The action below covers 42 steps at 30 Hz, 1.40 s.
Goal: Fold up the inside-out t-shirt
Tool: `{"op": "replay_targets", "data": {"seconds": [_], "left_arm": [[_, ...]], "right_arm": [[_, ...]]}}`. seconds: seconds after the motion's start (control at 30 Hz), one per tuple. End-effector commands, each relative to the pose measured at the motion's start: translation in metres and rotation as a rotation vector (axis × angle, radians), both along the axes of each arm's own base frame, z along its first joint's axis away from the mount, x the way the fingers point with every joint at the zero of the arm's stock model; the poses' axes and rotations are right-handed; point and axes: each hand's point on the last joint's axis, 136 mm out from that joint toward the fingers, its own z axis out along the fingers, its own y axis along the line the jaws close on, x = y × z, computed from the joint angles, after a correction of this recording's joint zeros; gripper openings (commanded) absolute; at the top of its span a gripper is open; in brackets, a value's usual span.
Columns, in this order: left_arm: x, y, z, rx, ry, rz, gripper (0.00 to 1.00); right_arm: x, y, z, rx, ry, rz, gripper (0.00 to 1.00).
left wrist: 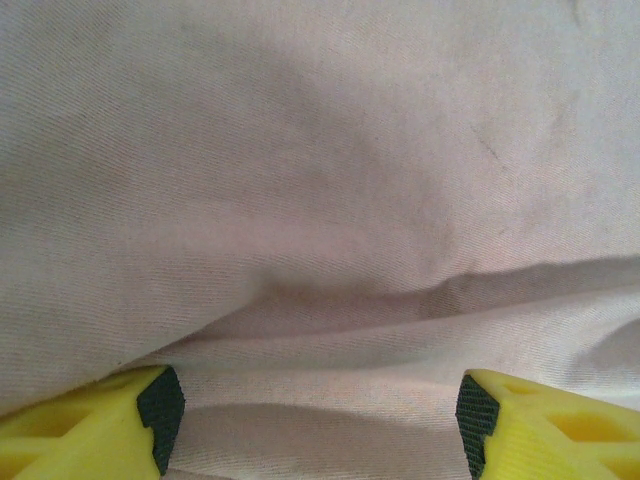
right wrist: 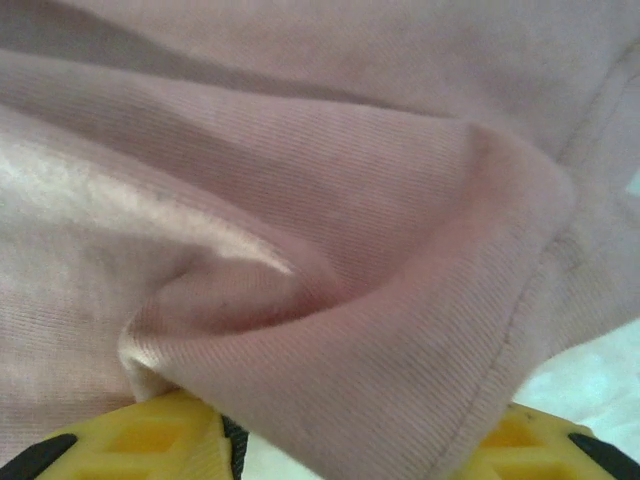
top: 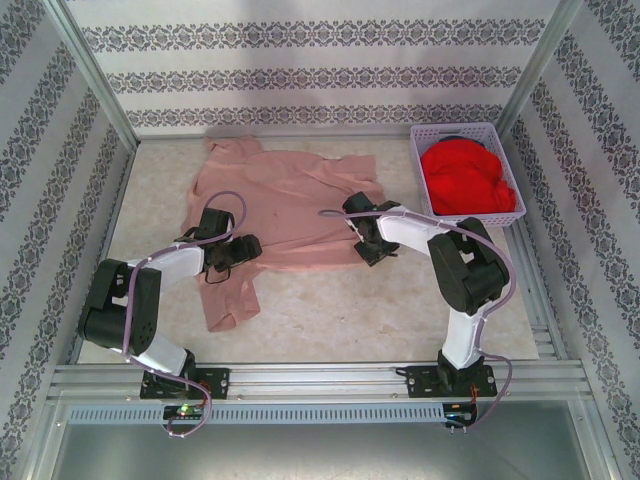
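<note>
Left gripper (left wrist: pixel 318 412): jaws wide, dark pads well apart. Flat pink cloth lies under and between them, nothing pinched.

Right gripper (right wrist: pixel 350 445): yellow fingers sit either side of a thick, hemmed fold of the same cloth. I cannot tell whether the fold is clamped or just resting in the gap.

Task item: a large dusty salmon-pink short-sleeved cotton t-shirt (top: pixel 290 195), spread out but rumpled on the pale marbled table (top: pixel 340 310). It lies left of the lavender plastic mesh basket (top: pixel 470 128), which holds a bright red garment (top: pixel 465 175). The shirt comes near the basket without touching it. The right gripper works the shirt's near edge on the basket side; the left gripper is over the edge far from the basket, beside a loose flap that trails toward the arm bases.

Risks, as I judge them:
- The right-hand fold looks several layers thick, so a lift could drag extra layers along and leave the crease crooked.
- If that grip is loose, the hem may slip out mid-fold.
- The left jaws may close on a single layer of flat cloth, so the two sides would rise unevenly.
- A wide sweep toward the basket could snag its rim.
</note>
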Motion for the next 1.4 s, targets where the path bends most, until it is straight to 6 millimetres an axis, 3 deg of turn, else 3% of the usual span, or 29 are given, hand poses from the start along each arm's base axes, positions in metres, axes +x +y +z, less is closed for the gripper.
{"op": "replay_targets", "data": {"seconds": [0.0, 0.5, 0.77, 0.9, 1.07, 1.23, 1.37], "left_arm": [[-0.022, 0.009, -0.018, 0.029, 0.099, 0.001, 0.75], [-0.022, 0.01, -0.02, 0.033, 0.105, -0.002, 0.75], [-0.022, 0.009, -0.014, 0.023, 0.094, -0.001, 0.75], [-0.018, 0.003, -0.003, -0.013, 0.072, -0.007, 0.75], [-0.012, -0.001, 0.013, -0.03, 0.043, -0.019, 0.75], [-0.005, -0.001, 0.03, -0.028, 0.01, -0.02, 0.75], [-0.001, -0.002, 0.036, -0.034, -0.004, -0.019, 0.75]], "right_arm": [[0.007, -0.018, 0.0, -0.114, -0.02, 0.002, 0.42], [0.022, -0.031, 0.019, 0.069, -0.097, -0.122, 0.0], [0.012, -0.017, 0.06, 0.459, -0.109, -0.23, 0.0], [0.003, -0.006, 0.085, 0.727, -0.097, -0.272, 0.0], [-0.007, 0.007, 0.116, 0.943, -0.075, -0.259, 0.0], [-0.023, 0.025, 0.147, 1.068, -0.014, -0.184, 0.0], [-0.034, 0.028, 0.152, 1.047, 0.023, -0.156, 0.0]]}}
